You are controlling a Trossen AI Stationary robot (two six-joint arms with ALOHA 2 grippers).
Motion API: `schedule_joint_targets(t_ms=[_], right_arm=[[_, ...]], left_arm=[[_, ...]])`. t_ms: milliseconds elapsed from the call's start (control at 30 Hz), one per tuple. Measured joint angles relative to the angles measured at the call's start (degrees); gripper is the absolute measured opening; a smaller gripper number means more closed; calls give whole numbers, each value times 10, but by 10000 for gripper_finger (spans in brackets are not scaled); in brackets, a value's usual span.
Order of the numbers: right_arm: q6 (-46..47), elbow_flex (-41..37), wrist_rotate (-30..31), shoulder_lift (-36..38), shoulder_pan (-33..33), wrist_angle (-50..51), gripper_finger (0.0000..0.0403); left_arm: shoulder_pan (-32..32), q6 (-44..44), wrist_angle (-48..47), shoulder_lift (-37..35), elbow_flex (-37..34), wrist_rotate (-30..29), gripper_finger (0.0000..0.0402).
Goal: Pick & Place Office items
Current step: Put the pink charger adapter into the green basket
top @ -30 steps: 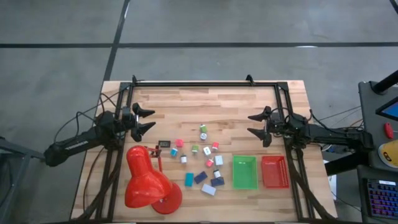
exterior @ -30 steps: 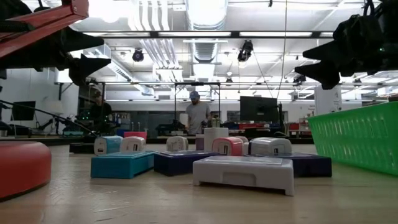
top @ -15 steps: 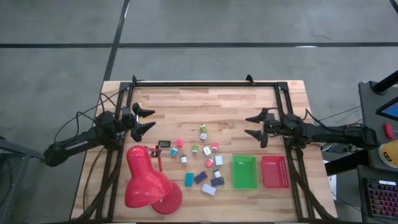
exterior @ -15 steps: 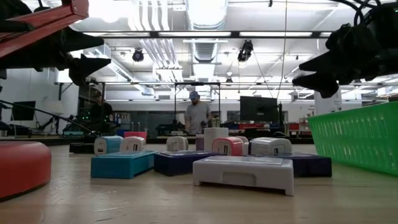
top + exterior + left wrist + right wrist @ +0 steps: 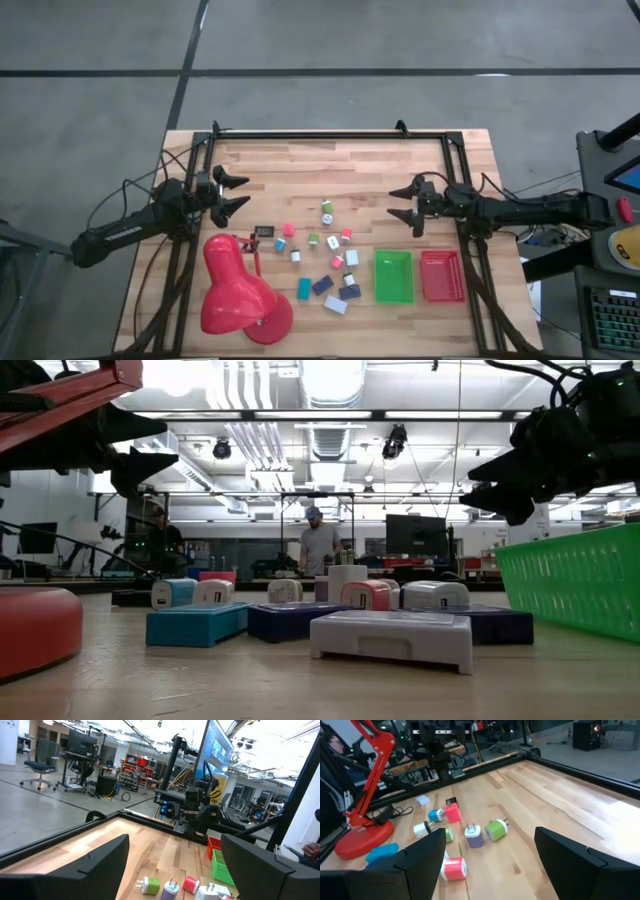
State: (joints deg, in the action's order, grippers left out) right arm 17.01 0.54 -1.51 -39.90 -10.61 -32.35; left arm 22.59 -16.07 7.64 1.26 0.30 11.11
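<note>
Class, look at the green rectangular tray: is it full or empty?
Empty. In the high view the green rectangular tray shows only its bare floor; the small office items all lie on the wooden table beside it.

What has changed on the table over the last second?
The right hand has slid inward over the table toward the office items, open and empty. Nothing was taken hold of or let go. The left hand, the items, the red lamp and both trays stayed put.

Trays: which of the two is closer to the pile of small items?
The green tray. It sits directly beside the scattered small items, while the red tray lies on its far side, nearer the table's right edge.
</note>
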Motion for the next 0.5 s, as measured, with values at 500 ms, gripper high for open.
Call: schedule_joint_targets(t_ms=[500], right_arm=[[-64, 24, 1, -204, 9, -173, 303]], left_arm=[[0, 0, 0, 0, 0, 0, 320]])
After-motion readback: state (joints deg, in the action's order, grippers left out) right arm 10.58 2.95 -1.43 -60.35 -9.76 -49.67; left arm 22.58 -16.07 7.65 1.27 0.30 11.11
